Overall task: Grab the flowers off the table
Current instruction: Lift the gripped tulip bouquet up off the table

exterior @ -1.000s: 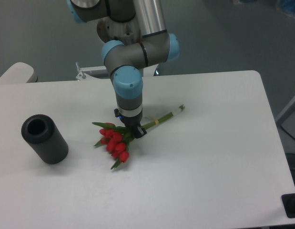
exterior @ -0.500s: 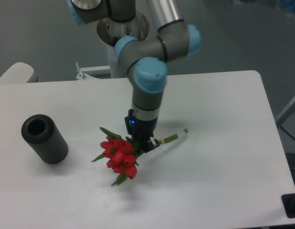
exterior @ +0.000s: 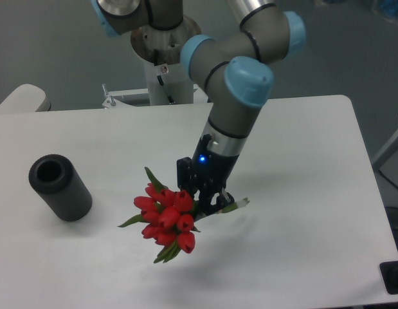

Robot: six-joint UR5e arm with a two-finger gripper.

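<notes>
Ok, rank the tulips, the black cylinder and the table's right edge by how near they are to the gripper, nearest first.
1. Tulips: held in the gripper.
2. Black cylinder: standing far left on the table.
3. Table's right edge: far right; in this view only slightly farther than the cylinder.

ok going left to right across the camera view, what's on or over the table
black cylinder standing on the table → red tulip flowers, blooms leftward → gripper shut on their stems → stem ends poking out to the right
</notes>
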